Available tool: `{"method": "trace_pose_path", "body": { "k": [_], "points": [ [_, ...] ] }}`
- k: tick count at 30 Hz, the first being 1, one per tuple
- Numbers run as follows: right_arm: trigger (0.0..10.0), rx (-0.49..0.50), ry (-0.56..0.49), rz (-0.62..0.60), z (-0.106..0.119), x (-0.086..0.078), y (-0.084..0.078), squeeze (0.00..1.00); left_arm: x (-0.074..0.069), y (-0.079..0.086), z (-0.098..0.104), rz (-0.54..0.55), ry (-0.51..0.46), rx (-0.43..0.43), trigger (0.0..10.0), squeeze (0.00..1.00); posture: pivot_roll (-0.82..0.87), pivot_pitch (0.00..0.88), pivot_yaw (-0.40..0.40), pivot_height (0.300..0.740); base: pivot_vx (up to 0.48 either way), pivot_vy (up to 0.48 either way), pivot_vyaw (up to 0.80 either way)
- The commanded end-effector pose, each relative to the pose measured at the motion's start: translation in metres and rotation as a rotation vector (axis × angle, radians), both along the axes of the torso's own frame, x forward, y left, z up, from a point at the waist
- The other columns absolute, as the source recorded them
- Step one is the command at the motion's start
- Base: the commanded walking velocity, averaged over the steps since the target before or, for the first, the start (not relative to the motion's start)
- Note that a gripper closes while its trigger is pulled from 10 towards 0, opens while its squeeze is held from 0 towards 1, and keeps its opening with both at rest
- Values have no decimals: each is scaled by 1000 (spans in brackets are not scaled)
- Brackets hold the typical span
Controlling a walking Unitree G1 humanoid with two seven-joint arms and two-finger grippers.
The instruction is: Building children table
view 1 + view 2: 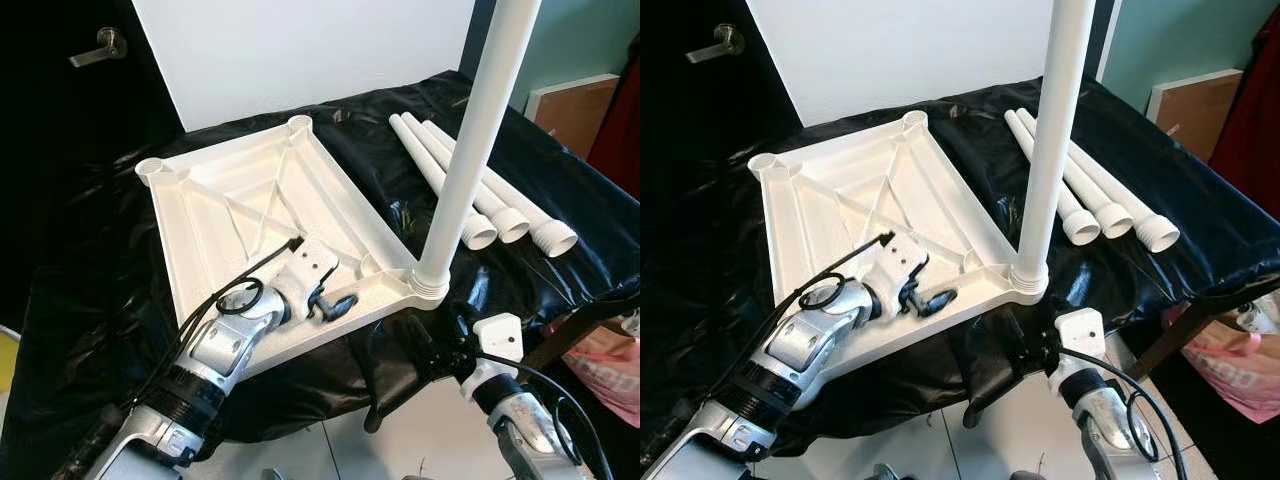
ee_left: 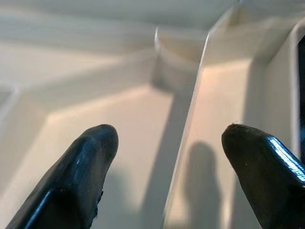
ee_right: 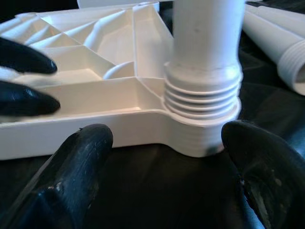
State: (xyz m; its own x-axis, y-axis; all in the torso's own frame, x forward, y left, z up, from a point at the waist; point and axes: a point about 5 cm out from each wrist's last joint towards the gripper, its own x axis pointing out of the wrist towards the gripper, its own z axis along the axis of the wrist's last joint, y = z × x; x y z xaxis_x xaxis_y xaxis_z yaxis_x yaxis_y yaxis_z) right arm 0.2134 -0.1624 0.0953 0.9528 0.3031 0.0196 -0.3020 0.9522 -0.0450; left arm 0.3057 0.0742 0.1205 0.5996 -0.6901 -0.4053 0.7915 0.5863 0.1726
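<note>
The upturned white tabletop (image 1: 250,205) lies on the black-draped bench (image 1: 560,190) before me. One leg (image 1: 470,150) stands screwed into its near right corner socket; three loose legs (image 1: 490,195) lie alongside. My left gripper (image 1: 325,300) moves spread inside the tabletop's ribbed tray. My right gripper (image 3: 167,157) hangs unclenched near the threaded base.

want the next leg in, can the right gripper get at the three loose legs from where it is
Probably yes. The right gripper is open below the tabletop's corner, and the loose legs lie on its own side, but the upright leg stands close by.
</note>
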Motion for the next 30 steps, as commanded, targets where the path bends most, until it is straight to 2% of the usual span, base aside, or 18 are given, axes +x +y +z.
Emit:
{"method": "trace_pose_path", "body": {
  "k": [1,4,6,12,13,14,15,16,17,20,30],
  "points": [
    [10000,10,-10,13,2,-1,2,0,4,8,-3,96,-27,49,10000,0,-177,38,81,740,0,0,0],
    [10000,14,-12,5,2,-1,0,0,5,9,1,100,2,-1,10000,0,-179,38,86,740,0,0,0],
    [10000,14,-12,5,2,-2,-1,0,6,9,2,103,19,-4,10000,0,-180,39,85,740,0,0,0],
    [10000,6,-15,11,3,-3,-2,0,8,14,-5,143,56,51,10000,0,-186,40,84,740,0,0,0],
    [10000,3,-17,7,3,-1,-3,0,10,20,-12,206,100,79,9098,0,-187,39,81,740,0,0,0],
    [10000,3,-19,5,4,0,-3,0,12,23,-15,243,112,89,4431,0,-187,39,81,740,0,0,0],
    [10000,3,-20,4,4,0,-3,0,12,25,-17,270,120,95,2118,0,-187,40,81,740,0,0,0],
    [10000,3,-20,4,4,0,-3,0,12,25,-17,270,120,95,2118,0,-187,40,81,740,0,0,0],
    [10000,3,-22,4,4,1,-3,0,13,27,-18,288,119,98,275,0,-187,40,81,740,0,0,0],
    [10000,5,-25,5,5,2,-1,0,14,31,-17,317,99,118,0,0,-182,40,78,740,0,0,0],
    [10000,9,-30,7,6,5,1,0,24,43,-3,468,9,56,0,0,-177,45,75,740,0,0,0]
  ]
}}
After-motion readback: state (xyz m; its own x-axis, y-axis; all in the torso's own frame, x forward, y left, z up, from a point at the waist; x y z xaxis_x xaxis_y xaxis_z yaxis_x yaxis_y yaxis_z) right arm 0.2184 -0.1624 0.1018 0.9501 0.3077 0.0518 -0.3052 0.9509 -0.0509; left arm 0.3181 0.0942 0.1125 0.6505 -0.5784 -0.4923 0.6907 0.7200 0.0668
